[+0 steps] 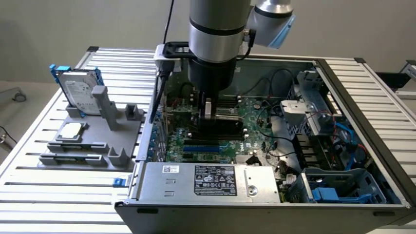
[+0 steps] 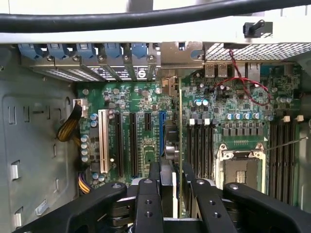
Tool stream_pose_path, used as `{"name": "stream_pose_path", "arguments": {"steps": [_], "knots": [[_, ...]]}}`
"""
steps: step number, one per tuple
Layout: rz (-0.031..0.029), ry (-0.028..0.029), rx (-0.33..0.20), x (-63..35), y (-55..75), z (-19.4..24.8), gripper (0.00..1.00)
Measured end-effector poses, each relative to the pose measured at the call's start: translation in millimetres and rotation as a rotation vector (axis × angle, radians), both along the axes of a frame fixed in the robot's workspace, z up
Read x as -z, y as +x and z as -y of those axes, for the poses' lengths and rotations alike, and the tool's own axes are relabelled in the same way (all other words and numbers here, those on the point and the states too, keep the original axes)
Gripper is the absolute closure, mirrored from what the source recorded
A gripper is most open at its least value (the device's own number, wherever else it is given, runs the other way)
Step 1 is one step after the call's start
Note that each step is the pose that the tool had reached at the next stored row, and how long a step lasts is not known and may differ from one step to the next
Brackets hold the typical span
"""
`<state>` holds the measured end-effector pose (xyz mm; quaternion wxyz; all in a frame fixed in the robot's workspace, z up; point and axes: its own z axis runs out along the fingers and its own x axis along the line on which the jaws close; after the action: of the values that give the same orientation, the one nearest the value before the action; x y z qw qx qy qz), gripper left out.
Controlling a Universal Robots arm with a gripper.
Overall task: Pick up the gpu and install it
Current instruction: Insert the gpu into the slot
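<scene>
The fingers (image 2: 148, 201) are clamped across the gpu (image 2: 170, 145), which I have edge-on over the motherboard (image 2: 141, 104) slots inside the computer case (image 2: 39, 136); I judge it light, stiff and fragile, best pinched along its upper edge.

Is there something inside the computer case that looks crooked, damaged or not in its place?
Nothing stands out. The gpu sits straight in the pincer, edge-on to the motherboard and in line with its slots. The processor socket is empty, but it looks undamaged.
</scene>
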<state>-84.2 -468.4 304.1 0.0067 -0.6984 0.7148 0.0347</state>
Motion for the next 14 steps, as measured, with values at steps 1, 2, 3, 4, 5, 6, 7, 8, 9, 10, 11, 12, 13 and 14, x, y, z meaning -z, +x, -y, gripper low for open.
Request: {"name": "stream_pose_path", "arguments": {"steps": [1, 2, 3, 4, 5, 6, 7, 8, 9, 10, 11, 12, 13, 14], "knots": [[0.0, -0.0001, 0.0, 1.5, 0.0, 0.7, 0.71], [0.0001, -0.0003, 0.0, 3.1, -0.1, 0.9, 0.71], [0.0004, -0.0005, 0.0, 4.6, -0.2, 0.9, 0.71], [0.0007, -0.001, 0.0, 6.0, -0.4, 0.9, 0.71], [0.0013, -0.0017, 0.0, 7.4, -0.7, 0.9, 0.71], [0.0019, -0.0026, 0.0, 8.7, -1.1, 1.0, 0.71], [0.0027, -0.0033, 0.0, 9.9, -1.8, 0.9, 0.71], [0.0036, -0.004, 0.0, 11.1, -2.8, 0.9, 0.71], [0.0044, -0.0049, 0.0, 12.4, -3.9, 0.9, 0.71], [0.0053, -0.0054, 0.0, 13.7, -4.9, 0.9, 0.71], [0.0063, -0.006, 0.0, 15.1, -5.6, 0.9, 0.71], [0.0073, -0.0068, 0.0, 16.5, -6.1, 0.9, 0.71], [0.0081, -0.0073, 0.0, 17.8, -6.4, 0.9, 0.71], [0.0087, -0.0077, 0.0, 18.9, -6.6, 1.0, 0.71]]}}
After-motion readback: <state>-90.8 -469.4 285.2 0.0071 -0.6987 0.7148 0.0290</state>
